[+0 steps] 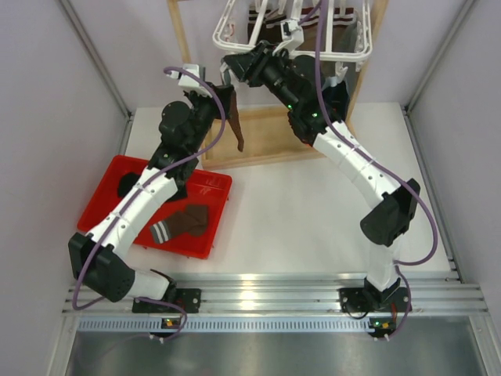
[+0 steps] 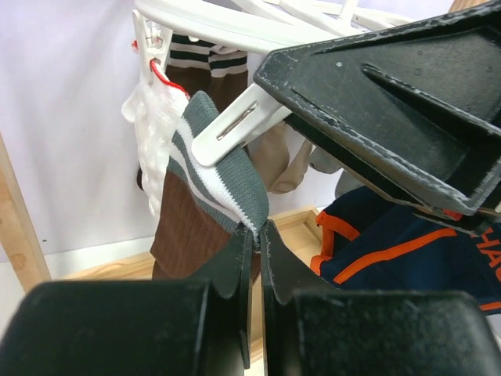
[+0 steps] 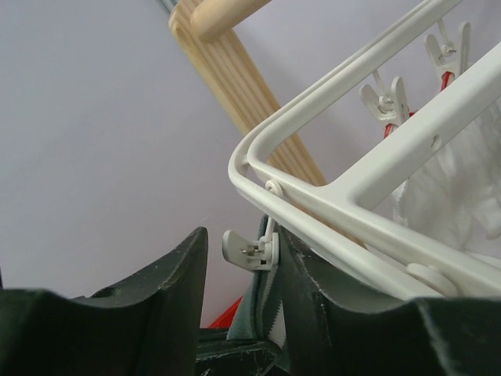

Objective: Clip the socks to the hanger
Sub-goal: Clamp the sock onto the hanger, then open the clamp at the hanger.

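Note:
My left gripper (image 1: pixel 226 93) (image 2: pixel 260 229) is shut on the grey-and-white striped cuff of a dark brown sock (image 1: pixel 237 129) (image 2: pixel 196 227) and holds it up under the near left corner of the white hanger (image 1: pixel 291 35) (image 3: pixel 329 168). A white clip (image 2: pixel 235 125) (image 3: pixel 252 249) lies against the cuff (image 3: pixel 268 313). My right gripper (image 1: pixel 232 69) (image 3: pixel 244 236) is open with its fingers (image 2: pixel 391 102) on either side of that clip. The right finger touches the clip and the left finger stands apart from it. More socks (image 2: pixel 205 64) hang from the hanger.
A red tray (image 1: pixel 210 184) at the left holds another brown striped sock (image 1: pixel 180 225) and a dark one. A light wooden post frame (image 1: pixel 258 137) stands under the hanger. Navy fabric with orange trim (image 2: pixel 391 243) and a white sock (image 2: pixel 156 133) hang nearby.

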Action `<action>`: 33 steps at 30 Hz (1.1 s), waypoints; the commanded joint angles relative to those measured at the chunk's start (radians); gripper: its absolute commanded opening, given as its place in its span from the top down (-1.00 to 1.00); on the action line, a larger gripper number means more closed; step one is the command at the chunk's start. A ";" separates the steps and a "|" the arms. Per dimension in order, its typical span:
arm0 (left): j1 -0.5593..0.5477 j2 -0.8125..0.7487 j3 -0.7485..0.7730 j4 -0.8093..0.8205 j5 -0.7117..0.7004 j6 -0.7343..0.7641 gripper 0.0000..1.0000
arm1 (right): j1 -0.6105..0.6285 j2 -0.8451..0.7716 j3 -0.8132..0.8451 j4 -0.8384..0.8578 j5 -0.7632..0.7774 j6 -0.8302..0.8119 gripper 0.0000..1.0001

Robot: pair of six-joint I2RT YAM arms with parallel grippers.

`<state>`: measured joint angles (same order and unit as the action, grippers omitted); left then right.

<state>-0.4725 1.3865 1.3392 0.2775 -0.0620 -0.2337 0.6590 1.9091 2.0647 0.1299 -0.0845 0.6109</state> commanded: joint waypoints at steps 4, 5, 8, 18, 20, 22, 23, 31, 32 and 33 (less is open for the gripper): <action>-0.005 -0.004 0.040 0.071 -0.035 0.019 0.82 | -0.007 -0.031 -0.015 0.022 -0.070 0.026 0.15; -0.003 -0.003 0.038 0.069 -0.036 0.019 0.79 | -0.007 -0.041 -0.027 0.023 -0.078 0.026 0.14; -0.003 -0.007 0.038 0.060 -0.045 0.017 0.67 | -0.009 -0.080 -0.087 0.030 -0.115 0.029 0.16; -0.005 -0.049 0.018 0.000 -0.024 0.005 0.18 | -0.009 -0.199 -0.271 0.053 -0.221 0.062 0.24; -0.003 -0.063 0.011 -0.014 -0.018 0.010 0.11 | -0.009 -0.212 -0.288 0.056 -0.241 0.070 0.23; -0.003 -0.087 0.000 -0.035 -0.016 0.023 0.05 | -0.009 -0.232 -0.313 0.073 -0.264 0.072 0.23; -0.005 -0.108 -0.003 -0.044 -0.013 0.030 0.01 | -0.009 -0.242 -0.324 0.077 -0.270 0.069 0.23; -0.002 -0.224 -0.047 -0.197 0.050 0.063 -0.19 | -0.012 -0.372 -0.454 0.086 -0.281 -0.011 0.04; -0.003 -0.251 -0.055 -0.211 0.095 0.068 -0.28 | -0.015 -0.386 -0.463 0.086 -0.278 -0.019 0.00; -0.002 -0.265 -0.066 -0.221 0.112 0.076 -0.32 | -0.018 -0.409 -0.477 0.088 -0.276 -0.023 -0.04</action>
<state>-0.4721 1.1801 1.2976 0.1097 -0.0231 -0.1795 0.6453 1.5898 1.6028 0.1722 -0.3466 0.6308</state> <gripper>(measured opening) 0.645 0.507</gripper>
